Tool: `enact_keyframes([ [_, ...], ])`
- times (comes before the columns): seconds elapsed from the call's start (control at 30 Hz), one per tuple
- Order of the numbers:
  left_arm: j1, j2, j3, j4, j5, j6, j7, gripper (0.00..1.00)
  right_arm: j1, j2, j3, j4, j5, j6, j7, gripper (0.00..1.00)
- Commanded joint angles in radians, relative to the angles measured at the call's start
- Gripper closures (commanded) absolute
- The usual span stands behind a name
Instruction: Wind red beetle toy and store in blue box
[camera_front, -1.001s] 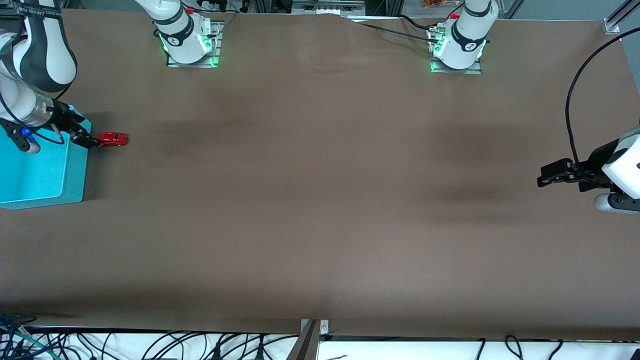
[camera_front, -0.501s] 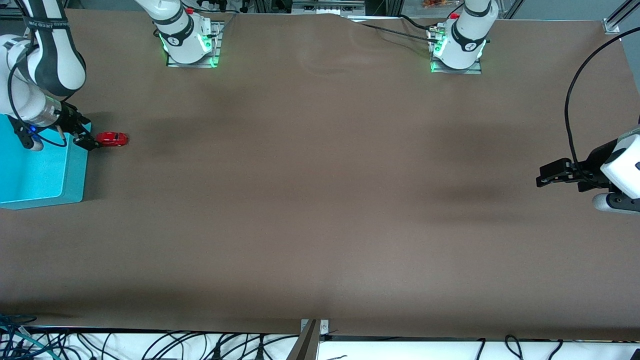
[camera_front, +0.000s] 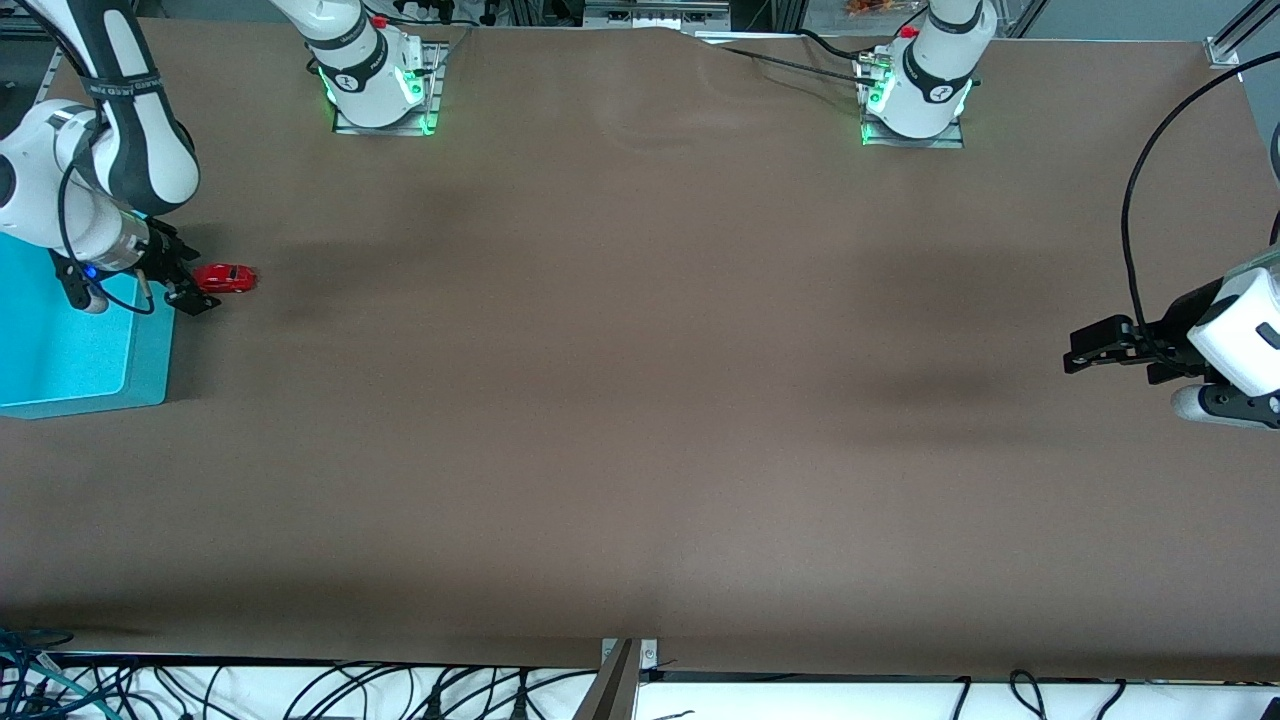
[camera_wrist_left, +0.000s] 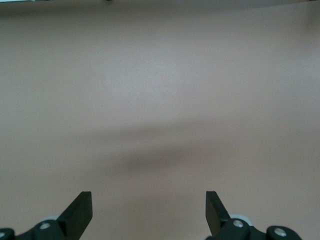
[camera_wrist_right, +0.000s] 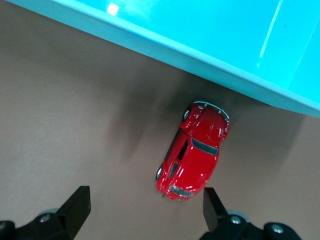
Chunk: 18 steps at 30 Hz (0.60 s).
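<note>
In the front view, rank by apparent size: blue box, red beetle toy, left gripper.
1. blue box, though partly cut off by the frame
2. left gripper, raised above the table, so nearness may inflate it
3. red beetle toy

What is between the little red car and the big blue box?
Only bare brown table, seen in the right wrist view, separates the small glossy red toy car from the large turquoise plastic box.

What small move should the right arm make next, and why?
Probably lower the open right end effector straight onto the red beetle toy and close. The toy sits untouched on the table beside the blue box, just ahead of the spread fingertips.
</note>
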Motion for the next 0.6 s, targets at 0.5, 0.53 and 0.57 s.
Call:
enact_keyframes([
  [0.5,-0.009,0.016,-0.001,0.036,0.018,-0.011,0.015,0.0,-0.004,0.076,-0.04,-0.012,-0.001,0.09,0.018,0.0],
  [0.53,-0.009,0.016,-0.001,0.036,0.018,-0.011,0.015,0.0,-0.004,0.08,-0.04,-0.012,-0.001,0.093,0.027,0.0],
  [0.57,-0.009,0.016,-0.001,0.036,0.018,-0.011,0.015,0.0,-0.006,0.085,-0.04,-0.012,-0.001,0.095,0.041,0.0],
])
